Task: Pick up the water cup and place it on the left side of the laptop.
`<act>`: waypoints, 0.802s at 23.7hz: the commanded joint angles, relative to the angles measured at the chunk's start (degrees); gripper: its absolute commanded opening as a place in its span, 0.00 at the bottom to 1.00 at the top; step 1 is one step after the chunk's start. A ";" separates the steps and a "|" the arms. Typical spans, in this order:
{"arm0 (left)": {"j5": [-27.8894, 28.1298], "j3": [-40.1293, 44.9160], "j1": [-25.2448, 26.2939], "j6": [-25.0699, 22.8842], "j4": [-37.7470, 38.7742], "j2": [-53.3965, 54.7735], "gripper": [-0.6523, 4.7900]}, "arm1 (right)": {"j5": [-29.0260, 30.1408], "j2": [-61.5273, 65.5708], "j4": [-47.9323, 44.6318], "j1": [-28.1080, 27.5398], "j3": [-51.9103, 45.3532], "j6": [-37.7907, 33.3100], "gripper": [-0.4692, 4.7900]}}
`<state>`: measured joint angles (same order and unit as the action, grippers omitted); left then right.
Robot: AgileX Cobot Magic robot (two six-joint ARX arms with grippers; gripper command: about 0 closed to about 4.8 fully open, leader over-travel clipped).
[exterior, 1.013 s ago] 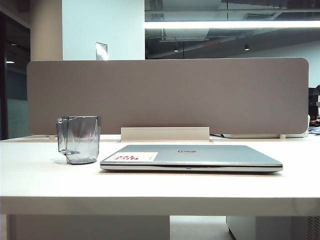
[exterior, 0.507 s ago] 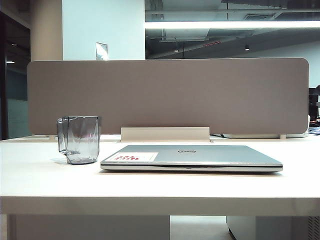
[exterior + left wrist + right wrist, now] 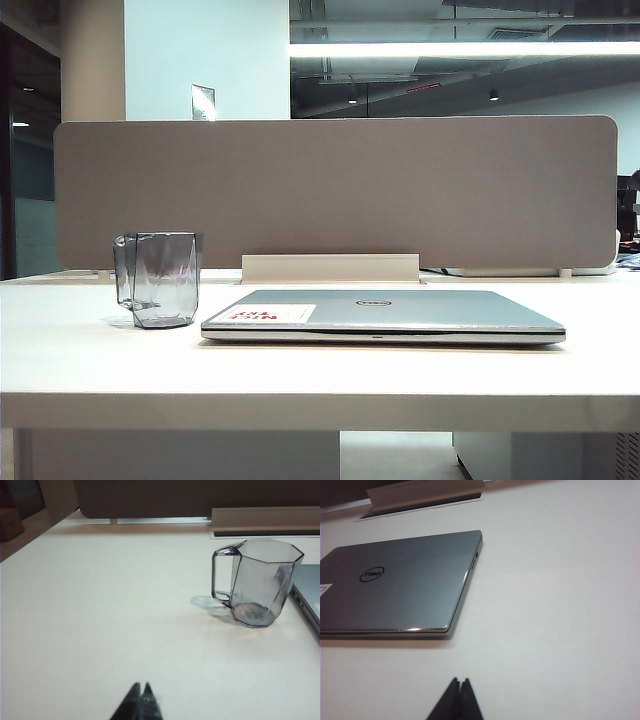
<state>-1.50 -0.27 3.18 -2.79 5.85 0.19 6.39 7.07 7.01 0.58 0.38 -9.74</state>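
The water cup (image 3: 160,279), smoky-grey and faceted, stands upright on the white table just left of the laptop (image 3: 385,314), its handle pointing away from the laptop. The left wrist view shows the cup (image 3: 260,582) standing free, with the laptop's corner (image 3: 309,594) beside it. My left gripper (image 3: 141,685) is shut and empty, well back from the cup over bare table. My right gripper (image 3: 459,681) is also shut and empty, short of the closed silver laptop (image 3: 395,587) with its round logo. Neither gripper shows in the exterior view.
A grey partition panel (image 3: 335,190) runs along the table's far edge, with a pale cable-tray box (image 3: 330,268) at its foot behind the laptop. White tabletop (image 3: 100,610) stretches between my left gripper and the cup.
In the exterior view the cup and the laptop stay where they were; no arm shows in any of those frames.
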 commanded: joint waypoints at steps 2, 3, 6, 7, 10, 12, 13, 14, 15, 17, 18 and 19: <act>-0.24 -0.17 0.04 0.20 -0.31 0.04 0.11 | -0.28 0.04 -0.79 0.02 -0.35 0.13 0.09; -0.24 -0.17 0.04 0.22 -0.31 0.04 0.11 | -0.28 0.04 -0.79 0.02 -0.35 0.13 0.09; -0.24 -0.17 0.04 0.22 -0.33 0.04 0.11 | -0.28 0.04 -0.76 0.02 -0.35 0.15 0.09; -0.24 -0.17 0.04 0.20 -0.31 0.04 0.11 | -0.33 0.04 -0.61 -0.02 -0.35 1.57 0.09; -0.24 -0.17 0.04 0.22 -0.31 0.04 0.11 | -0.35 -0.37 -1.29 -0.07 -0.35 4.94 0.09; -0.24 -0.17 0.04 0.22 -0.31 0.04 0.11 | -0.44 -1.79 -1.42 -0.04 -0.35 5.70 0.09; -0.24 -0.17 0.04 0.22 -0.31 0.04 0.11 | -0.46 -2.95 -1.46 -0.04 -0.35 5.97 0.09; -0.24 -0.17 0.04 0.22 -0.33 0.04 0.11 | -0.48 -4.00 -1.36 -0.04 -0.35 6.19 0.09; -0.24 -0.17 0.04 0.20 -0.33 0.04 0.11 | -0.50 -5.07 -1.14 -0.07 -0.35 6.38 0.09; -0.22 -0.17 0.04 0.20 -0.33 0.04 0.11 | -0.52 -7.30 -0.74 -0.07 -0.35 6.71 0.09; -0.22 -0.17 0.04 0.20 -0.33 0.04 0.11 | -0.55 -7.04 -1.18 -0.07 -0.35 6.82 0.09; -0.20 -0.17 0.04 0.20 -0.31 0.04 0.11 | -1.03 -7.08 -1.22 -0.13 -0.35 6.80 0.09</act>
<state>-1.50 -0.27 3.18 -2.79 5.82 0.16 6.00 0.10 6.42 0.49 0.38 -3.22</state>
